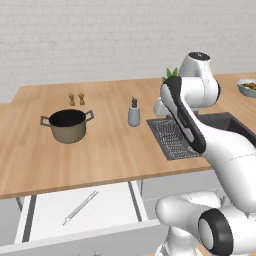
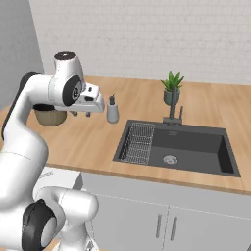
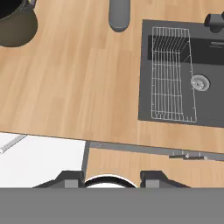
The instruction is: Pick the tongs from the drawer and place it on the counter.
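The thin silver-grey metal tongs (image 1: 80,207) are seen lying in the open white drawer (image 1: 115,200), below the light-brown wooden bench (image 1: 100,150). The reach is judged pending; the released hand (image 3: 111,178) must be lowered toward the drawer.
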Motion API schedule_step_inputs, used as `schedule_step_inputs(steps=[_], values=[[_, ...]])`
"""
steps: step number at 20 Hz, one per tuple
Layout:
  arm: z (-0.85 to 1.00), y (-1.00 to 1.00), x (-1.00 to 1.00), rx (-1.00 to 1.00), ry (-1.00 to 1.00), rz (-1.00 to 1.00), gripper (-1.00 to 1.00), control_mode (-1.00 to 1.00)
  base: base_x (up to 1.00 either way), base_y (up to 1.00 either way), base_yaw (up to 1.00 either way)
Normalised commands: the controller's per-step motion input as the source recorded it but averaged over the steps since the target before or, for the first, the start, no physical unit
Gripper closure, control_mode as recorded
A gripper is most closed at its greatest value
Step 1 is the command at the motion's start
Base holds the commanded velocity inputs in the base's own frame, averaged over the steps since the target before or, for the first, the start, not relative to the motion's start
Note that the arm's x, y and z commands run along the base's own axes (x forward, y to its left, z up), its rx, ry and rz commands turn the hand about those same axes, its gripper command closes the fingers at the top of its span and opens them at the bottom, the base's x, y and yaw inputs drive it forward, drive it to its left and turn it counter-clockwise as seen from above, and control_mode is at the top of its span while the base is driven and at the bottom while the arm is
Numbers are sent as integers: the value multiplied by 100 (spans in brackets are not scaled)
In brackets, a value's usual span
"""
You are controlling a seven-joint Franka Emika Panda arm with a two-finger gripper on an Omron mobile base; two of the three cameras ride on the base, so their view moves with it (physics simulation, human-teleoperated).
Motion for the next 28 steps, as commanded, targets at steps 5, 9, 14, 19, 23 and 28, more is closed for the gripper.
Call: schedule_step_inputs(steps=[5, 9, 14, 19, 23, 28], values=[[0, 4, -74, -3, -17, 0, -100, -100, 0, 0, 0], [0, 19, -97, -3, -25, 2, -100, -100, 0, 0, 0], [-2, 5, -63, 0, -14, 2, -100, 100, -7, -4, 3], [0, 0, 0, 0, 0, 0, -100, 100, -6, -64, 33], [0, 0, 0, 0, 0, 0, -100, 100, -19, -70, 68], [0, 0, 0, 0, 0, 0, -100, 100, -3, -10, 91]])
